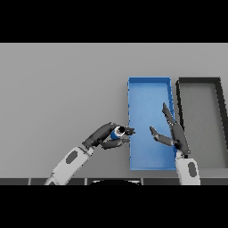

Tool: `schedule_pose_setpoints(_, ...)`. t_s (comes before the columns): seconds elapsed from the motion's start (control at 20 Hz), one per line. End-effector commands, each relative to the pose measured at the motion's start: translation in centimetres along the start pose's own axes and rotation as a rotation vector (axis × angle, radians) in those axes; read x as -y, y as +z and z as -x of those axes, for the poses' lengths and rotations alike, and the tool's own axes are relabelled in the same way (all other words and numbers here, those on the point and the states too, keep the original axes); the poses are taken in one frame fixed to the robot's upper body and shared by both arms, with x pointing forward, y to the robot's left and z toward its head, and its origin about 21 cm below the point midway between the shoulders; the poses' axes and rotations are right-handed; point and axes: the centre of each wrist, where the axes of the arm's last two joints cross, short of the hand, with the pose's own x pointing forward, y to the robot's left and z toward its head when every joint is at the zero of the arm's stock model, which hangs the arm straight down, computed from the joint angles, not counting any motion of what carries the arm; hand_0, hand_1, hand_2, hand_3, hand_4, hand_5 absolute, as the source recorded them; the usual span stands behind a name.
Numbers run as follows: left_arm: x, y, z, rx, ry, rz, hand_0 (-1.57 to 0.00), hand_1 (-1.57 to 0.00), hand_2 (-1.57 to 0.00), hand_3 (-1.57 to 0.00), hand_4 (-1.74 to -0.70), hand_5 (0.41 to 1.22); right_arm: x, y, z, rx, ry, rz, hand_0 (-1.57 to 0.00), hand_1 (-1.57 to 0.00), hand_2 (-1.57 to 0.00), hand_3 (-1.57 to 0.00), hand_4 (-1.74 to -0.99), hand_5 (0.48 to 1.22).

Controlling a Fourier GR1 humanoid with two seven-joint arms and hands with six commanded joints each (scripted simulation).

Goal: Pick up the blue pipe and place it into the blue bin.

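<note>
Grey table (62,89). Blue bin (149,89) right of centre, long axis running 12 to 6 o'clock, open top, floor bare where visible. Dark bin (199,84) touching or just beside it at 3 o'clock, same orientation, grey floor.

Left hand (104,135) in from 7 o'clock on a white and grey arm, reaching toward 2 o'clock. Fingers and thumb curled round the blue pipe (118,132), gripping it. Pipe short, pale open end facing up toward the camera, dark hole in the middle. Pipe just outside the blue bin's left wall, at 9 o'clock from the bin's lower half, fingertips at or just over that wall. Cannot tell from this view how far above the table the pipe sits. Pipe not in the bin yet.

Right hand (174,133) up from 5 o'clock, over the blue bin's lower right part, near the wall shared with the dark bin. Fingers straight, pointing toward 11 o'clock, thumb spread out toward 9 o'clock; open, holding nothing. Thumb tip near the left hand's fingertips but apart, bare blue floor between them.

Rest of the table grey, far side at 12 o'clock ending at a straight edge.
</note>
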Motion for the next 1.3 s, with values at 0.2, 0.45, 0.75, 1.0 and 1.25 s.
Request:
schedule_pose_setpoints(0.2,0.3,0.5,0.0,-0.005,0.003,0.005,-1.57,-1.57,-1.57,-1.5,-1.74,1.221,2.7,-1.1,-4.0,0.153,-0.19,-0.259,0.0,0.0,0.0,0.0,-1.256,0.558)
schedule_pose_setpoints(0.45,-0.3,-0.3,0.1,-0.005,-0.011,0.001,-1.57,-1.57,-1.57,-1.49,-1.74,1.221,2.4,-3.1,-9.6,0.19,-0.129,-0.552,0.0,0.0,0.0,0.0,-1.314,0.5)
schedule_pose_setpoints(0.75,-0.4,0.3,0.1,0.002,-0.014,0.02,-1.57,-1.57,-1.57,-1.49,-1.74,1.221,-1.2,-5.5,-12.9,0.24,-0.019,-0.765,0.0,0.0,0.0,0.0,-1.294,0.523)
schedule_pose_setpoints(1.0,-0.1,0.0,0.2,0.028,0.006,0.05,-1.57,-1.57,-1.57,-1.53,-1.74,1.221,-3.9,-7.4,-14.4,0.251,-0.006,-0.871,0.0,0.0,0.0,0.0,-1.23,0.532)
schedule_pose_setpoints(1.25,0.0,0.4,0.3,0.008,-0.032,0.051,-1.57,-1.57,-1.57,-1.54,-1.74,1.221,-6.3,-9.2,-15.3,0.261,0.01,-0.939,0.0,0.0,0.0,0.0,-1.218,0.508)
